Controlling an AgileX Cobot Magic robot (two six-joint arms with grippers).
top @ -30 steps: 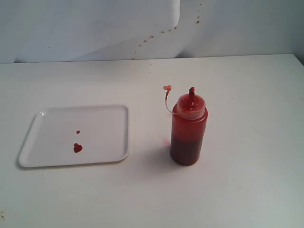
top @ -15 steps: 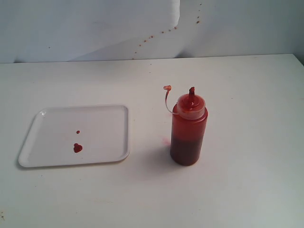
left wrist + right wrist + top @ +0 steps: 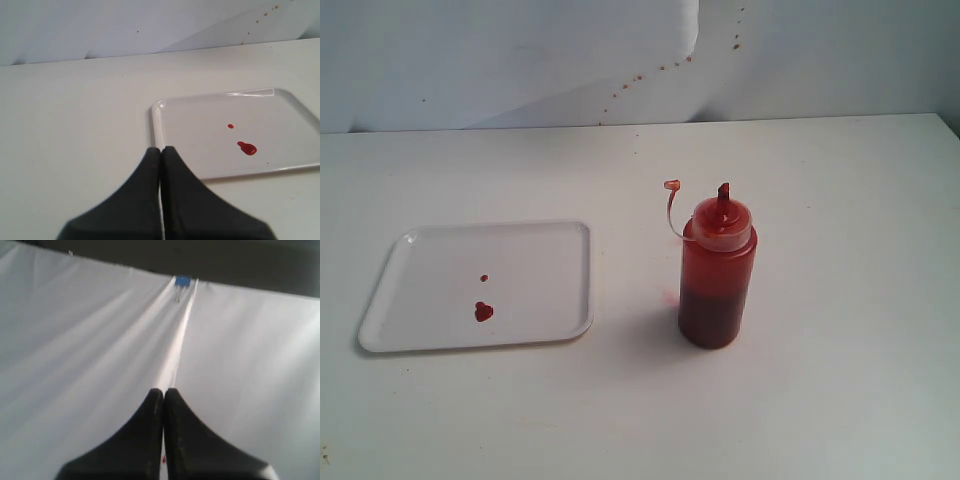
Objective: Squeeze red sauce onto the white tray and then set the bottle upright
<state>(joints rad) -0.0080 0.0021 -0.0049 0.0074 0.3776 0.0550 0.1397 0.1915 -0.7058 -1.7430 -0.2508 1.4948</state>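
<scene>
The bottle [image 3: 718,285] is translucent plastic, smooth and tinted red, with a soft sheen down its side. Its cap [image 3: 723,230] is a paler, cloudy plastic, stained red at the nozzle [image 3: 724,192]. The tray [image 3: 535,260] is white plastic, smooth and glossy, and its rim catches bright highlights in the left wrist view. The sauce [image 3: 483,312] on it looks thick, wet and shiny. The table [image 3: 840,380] is white, smooth and matt. The backdrop [image 3: 520,60] is a thin white sheet, creased and matt; whether it is cloth or paper cannot be told. The left gripper [image 3: 161,150] and right gripper [image 3: 163,391] are smooth, matt black — plastic or rubber, hard to say which.
</scene>
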